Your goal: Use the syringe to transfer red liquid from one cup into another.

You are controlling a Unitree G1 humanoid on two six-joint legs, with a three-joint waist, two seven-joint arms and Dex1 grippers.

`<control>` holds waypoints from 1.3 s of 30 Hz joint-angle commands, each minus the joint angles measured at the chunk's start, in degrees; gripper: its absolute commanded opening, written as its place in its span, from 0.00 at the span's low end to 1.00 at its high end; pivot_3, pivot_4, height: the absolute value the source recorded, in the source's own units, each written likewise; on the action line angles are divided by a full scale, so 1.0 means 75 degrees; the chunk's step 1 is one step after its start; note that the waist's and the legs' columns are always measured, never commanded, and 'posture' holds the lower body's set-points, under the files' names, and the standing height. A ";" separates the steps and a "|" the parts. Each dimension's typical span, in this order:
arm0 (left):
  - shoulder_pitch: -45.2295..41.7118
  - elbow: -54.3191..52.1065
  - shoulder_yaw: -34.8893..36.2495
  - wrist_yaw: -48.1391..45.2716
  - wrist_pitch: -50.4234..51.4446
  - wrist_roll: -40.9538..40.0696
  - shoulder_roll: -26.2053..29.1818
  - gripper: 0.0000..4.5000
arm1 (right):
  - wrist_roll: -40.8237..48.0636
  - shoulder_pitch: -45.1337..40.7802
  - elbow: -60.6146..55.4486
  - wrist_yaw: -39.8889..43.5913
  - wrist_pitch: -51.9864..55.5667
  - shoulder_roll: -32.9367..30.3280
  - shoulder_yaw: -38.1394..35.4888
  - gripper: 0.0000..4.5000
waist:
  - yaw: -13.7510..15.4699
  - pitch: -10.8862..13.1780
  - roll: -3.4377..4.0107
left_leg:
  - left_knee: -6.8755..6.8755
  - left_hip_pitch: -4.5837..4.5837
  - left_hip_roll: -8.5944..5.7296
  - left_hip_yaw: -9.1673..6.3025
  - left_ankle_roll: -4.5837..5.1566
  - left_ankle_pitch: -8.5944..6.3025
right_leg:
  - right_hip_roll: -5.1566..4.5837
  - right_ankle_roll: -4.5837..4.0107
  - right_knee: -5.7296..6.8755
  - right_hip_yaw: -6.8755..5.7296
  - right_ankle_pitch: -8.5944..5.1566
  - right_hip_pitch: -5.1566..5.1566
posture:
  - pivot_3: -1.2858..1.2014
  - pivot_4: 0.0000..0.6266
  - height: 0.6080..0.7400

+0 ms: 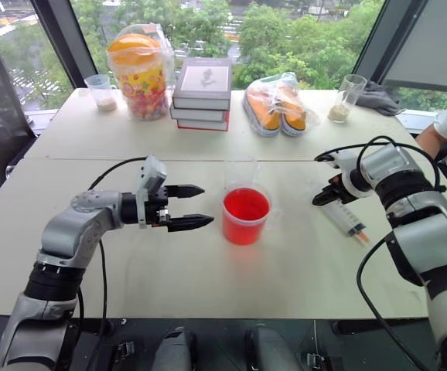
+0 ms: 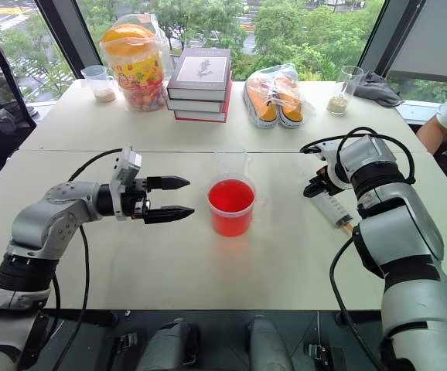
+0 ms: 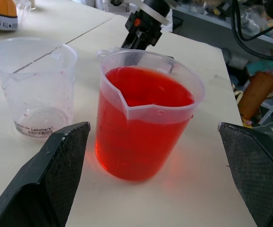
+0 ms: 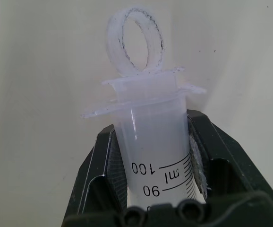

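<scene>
– how many cups do we count on the table (image 1: 131,270)?

– four: one red cup (image 1: 245,216) with red liquid (image 1: 246,205) in it, one slim clear cup (image 3: 35,85) just beside it, and two clear cups with beige grains, a small one (image 1: 101,92) and a tall glass (image 1: 346,98), at the far corners.

– syringes?

– we see one syringe (image 1: 344,219).

– books?

– we count three in one stack of books (image 1: 202,94).

– shoes?

– two, one pair of shoes (image 1: 277,107) in a clear bag.

– anything else?

– one bagged candy jar (image 1: 141,71), one grey cloth (image 1: 378,98), and two grippers, the left gripper (image 1: 199,207) and the right gripper (image 1: 325,195). we also see one person's arm (image 1: 432,139) at the edge.
</scene>
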 commanded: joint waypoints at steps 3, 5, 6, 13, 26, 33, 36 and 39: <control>-0.0313 -0.0046 0.0246 -0.0085 -0.0006 -0.0112 0.0262 1.00 | 0.0302 -0.0010 -0.1691 -0.0376 0.0561 -0.0492 -0.1203 0.31 | 0.0026 0.0005 0.0008 | -0.0002 -0.0003 0.0000 0.0002 0.0000 0.0000 | -0.0001 0.0000 0.0001 0.0001 0.0000 -0.0006 | 0.52 0.24 1.00; -0.0444 0.0063 0.0244 -0.0113 0.0002 -0.0099 0.0310 1.00 | 0.0674 0.0178 -0.2940 -0.0747 0.0799 -0.0706 -0.2140 0.31 | 0.0046 0.0012 0.0020 | -0.0002 -0.0013 -0.0001 0.0002 0.0000 0.0000 | -0.0004 0.0000 0.0001 0.0000 0.0000 -0.0015 | 0.52 0.24 1.00; -0.0510 0.0136 0.0239 -0.0140 -0.0014 -0.0083 0.0344 1.00 | 0.0912 0.0345 -0.3674 -0.0946 0.0806 -0.0731 -0.2684 0.31 | 0.0067 0.0012 0.0020 | -0.0003 -0.0017 -0.0002 0.0002 0.0000 0.0000 | -0.0005 0.0000 0.0000 0.0000 0.0000 -0.0019 | 0.52 0.24 1.00; -0.1056 0.0709 0.0288 -0.0342 -0.0094 -0.0030 0.0566 1.00 | 0.2752 0.1113 -0.7804 -0.2205 0.0853 0.0314 -0.5695 0.31 | 0.0043 0.0010 0.0016 | -0.0014 -0.0017 0.0000 -0.0002 0.0000 0.0000 | -0.0001 0.0001 -0.0003 -0.0005 -0.0001 -0.0017 | 0.52 0.24 1.00; -0.2069 0.1331 0.0169 -0.0603 -0.0075 -0.0008 0.0491 1.00 | 0.5463 0.3928 -1.1587 -0.3564 -0.0458 0.3415 -0.6113 0.31 | 0.0064 0.0008 0.0013 | -0.0005 -0.0014 -0.0003 -0.0009 -0.0001 0.0001 | -0.0005 0.0001 -0.0001 -0.0010 -0.0001 -0.0002 | 0.52 0.24 1.00; -0.2716 0.1248 0.0147 -0.0858 0.0304 -0.0393 0.0189 1.00 | 0.4171 0.5683 -1.1087 -0.3356 -0.2969 0.3461 -0.4547 0.31 | 0.0032 0.0006 0.0010 | 0.0000 -0.0010 -0.0004 -0.0011 -0.0001 0.0001 | -0.0001 0.0002 0.0000 -0.0009 -0.0001 0.0002 | 0.52 0.24 1.00; -0.2845 0.1188 0.0105 -0.0974 0.0391 -0.0480 0.0100 1.00 | 0.4077 0.5846 -1.0991 -0.3416 -0.3332 0.3425 -0.4319 0.31 | 0.0006 0.0006 0.0010 | 0.0000 -0.0004 0.0001 -0.0016 -0.0002 0.0001 | 0.0010 0.0001 0.0002 -0.0007 -0.0002 0.0002 | 0.52 0.24 1.00; -0.3121 0.1196 0.0132 -0.1019 0.0614 -0.0677 -0.0091 1.00 | 0.4117 0.5920 -1.0974 -0.3534 -0.3465 0.3403 -0.4232 0.31 | 0.0036 0.0006 0.0010 | -0.0001 -0.0004 0.0003 -0.0025 -0.0002 0.0002 | 0.0015 0.0000 0.0005 -0.0009 -0.0002 0.0002 | 0.52 0.24 1.00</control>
